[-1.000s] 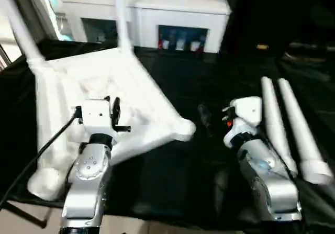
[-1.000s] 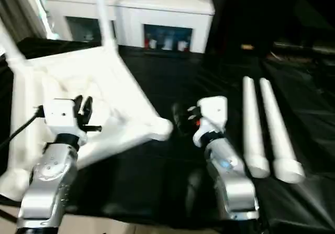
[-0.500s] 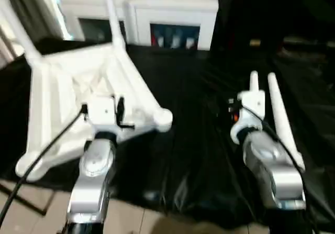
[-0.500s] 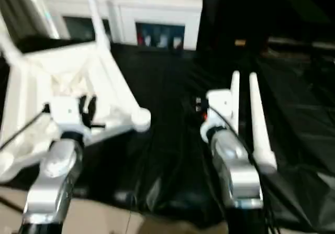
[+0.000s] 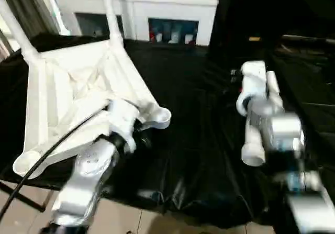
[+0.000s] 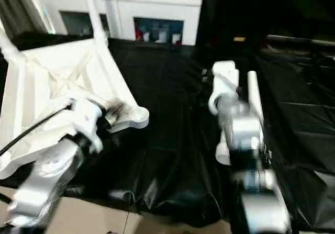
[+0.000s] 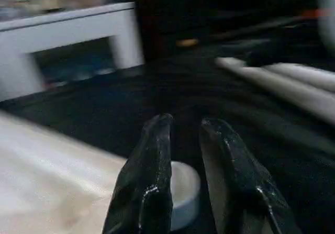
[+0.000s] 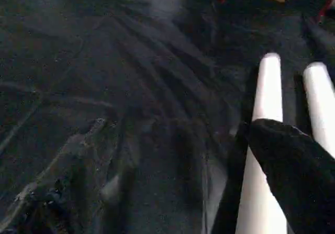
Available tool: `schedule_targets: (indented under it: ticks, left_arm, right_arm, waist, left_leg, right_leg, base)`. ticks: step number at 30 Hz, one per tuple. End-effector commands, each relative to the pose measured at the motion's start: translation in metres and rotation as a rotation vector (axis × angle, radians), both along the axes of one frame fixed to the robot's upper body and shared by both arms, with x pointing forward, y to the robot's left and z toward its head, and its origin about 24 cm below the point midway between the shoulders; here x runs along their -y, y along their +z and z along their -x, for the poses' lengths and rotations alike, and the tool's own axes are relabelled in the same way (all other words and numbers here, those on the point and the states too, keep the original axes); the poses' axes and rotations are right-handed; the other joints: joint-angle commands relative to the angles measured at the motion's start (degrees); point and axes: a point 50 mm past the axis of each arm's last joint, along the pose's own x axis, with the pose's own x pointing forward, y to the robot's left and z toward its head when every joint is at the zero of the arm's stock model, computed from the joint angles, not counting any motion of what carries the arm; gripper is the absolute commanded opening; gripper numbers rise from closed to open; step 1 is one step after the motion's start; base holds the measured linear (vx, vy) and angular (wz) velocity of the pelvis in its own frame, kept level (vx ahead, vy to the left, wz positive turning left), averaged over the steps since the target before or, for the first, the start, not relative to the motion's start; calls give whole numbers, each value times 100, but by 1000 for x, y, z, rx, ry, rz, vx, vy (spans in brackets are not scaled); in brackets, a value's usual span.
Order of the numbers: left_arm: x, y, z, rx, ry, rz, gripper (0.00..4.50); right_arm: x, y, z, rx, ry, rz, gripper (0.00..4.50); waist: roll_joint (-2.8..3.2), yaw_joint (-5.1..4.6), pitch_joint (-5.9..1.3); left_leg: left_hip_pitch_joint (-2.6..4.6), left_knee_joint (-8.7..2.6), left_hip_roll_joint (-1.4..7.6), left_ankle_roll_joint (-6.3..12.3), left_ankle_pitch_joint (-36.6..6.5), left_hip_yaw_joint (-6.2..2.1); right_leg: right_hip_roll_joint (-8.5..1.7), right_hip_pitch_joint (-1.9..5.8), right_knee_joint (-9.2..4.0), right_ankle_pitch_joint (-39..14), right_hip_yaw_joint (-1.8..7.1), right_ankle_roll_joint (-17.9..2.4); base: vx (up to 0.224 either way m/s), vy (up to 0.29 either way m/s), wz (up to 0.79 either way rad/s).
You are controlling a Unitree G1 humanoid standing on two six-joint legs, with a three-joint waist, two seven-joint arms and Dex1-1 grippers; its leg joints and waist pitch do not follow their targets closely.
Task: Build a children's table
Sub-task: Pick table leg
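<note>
The children's table lies upside down on the left: its white ribbed top (image 5: 68, 92) carries two legs (image 5: 108, 11) standing upright in the far corner sockets. The near corner socket (image 5: 157, 118) holds nothing. My left gripper (image 7: 186, 126) hovers just over that socket (image 7: 183, 184), its black fingers (image 7: 152, 176) a narrow gap apart with nothing between them. Two loose white legs (image 8: 261, 140) lie side by side on the right. My right gripper (image 8: 172, 181) hangs above them, wide open and holding nothing, with one finger (image 8: 293, 166) over the nearer leg.
Black cloth drapes the work table (image 5: 183, 155), and its front edge drops to the pale floor (image 5: 131, 218). A white cabinet (image 5: 157, 3) stands behind. A black cable (image 5: 47, 155) trails from my left forearm across the top's near corner.
The camera has tilted. My left arm swung right, off the table top's underside, to the near corner socket. My right arm moved over the loose legs. Neither gripper's opening changed.
</note>
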Motion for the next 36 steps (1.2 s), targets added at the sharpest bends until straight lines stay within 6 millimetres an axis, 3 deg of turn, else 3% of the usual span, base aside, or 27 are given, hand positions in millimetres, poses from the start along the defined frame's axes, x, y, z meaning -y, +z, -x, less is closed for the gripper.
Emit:
schedule_targets:
  ticks: [1, 5, 11, 14, 19, 24, 28, 36]
  left_arm:
    - [7, 4, 11, -44, -157, -8, 109]
    - [11, 9, 29, -100, -356, -80, 109]
    - [13, 13, 31, -106, -389, -110, 109]
    - [12, 16, 31, -111, -393, -130, 109]
    - [11, 20, 34, -123, -420, -157, 109]
    - [13, 21, 36, -146, -443, -150, 109]
    - [14, 24, 37, -151, -456, -149, 109]
    - [15, 32, 31, -106, -441, -188, 183]
  right_arm:
    - [10, -9, 2, -113, -49, 24, 439]
    - [21, -21, 3, -236, -141, 3, 439]
    - [31, -24, 6, -261, -203, -40, 439]
    - [35, -21, 8, -284, -214, -57, 439]
    - [41, -26, 16, -367, -207, -99, 439]
    - [45, -36, 23, -425, -219, -123, 426]
    - [46, -36, 25, -436, -222, -130, 383]
    - [46, -41, 26, -462, -219, -158, 324]
  waist:
    - [-62, 43, -409]
    - [-95, 55, -364]
    - [-143, 73, -324]
    - [-152, 78, -309]
    - [-192, 76, -294]
    - [-199, 80, -299]
    - [-234, 79, -298]
    - [-235, 81, -305]
  left_leg:
    - [1, -369, 486, 865, 756, -147]
    - [53, -404, 545, 648, 470, -110]
    - [72, -456, 569, 75, -108, 19]
    - [60, -468, 557, -101, -293, 12]
    - [39, -463, 542, -173, -356, 15]
    - [39, -454, 542, -200, -312, 19]
    - [36, -452, 545, -214, -282, 24]
    - [26, -447, 548, -203, -160, 20]
  right_leg:
    - [-599, 392, -257, 375, 386, -1518]
    - [-592, 373, -289, -138, 386, -1444]
    - [-576, 379, -370, -786, 414, -1123]
    - [-568, 373, -404, -1166, 415, -889]
    - [-564, 363, -439, -1496, 419, -683]
    - [-551, 352, -432, -1473, 413, -685]
    - [-552, 354, -428, -1431, 408, -725]
    - [-552, 369, -407, -1268, 403, -727]
  base:
    - [0, 0, 0]
    - [0, 0, 0]
    - [0, 0, 0]
    - [0, 0, 0]
    - [0, 0, 0]
    - [0, 0, 0]
    - [0, 0, 0]
    - [0, 0, 0]
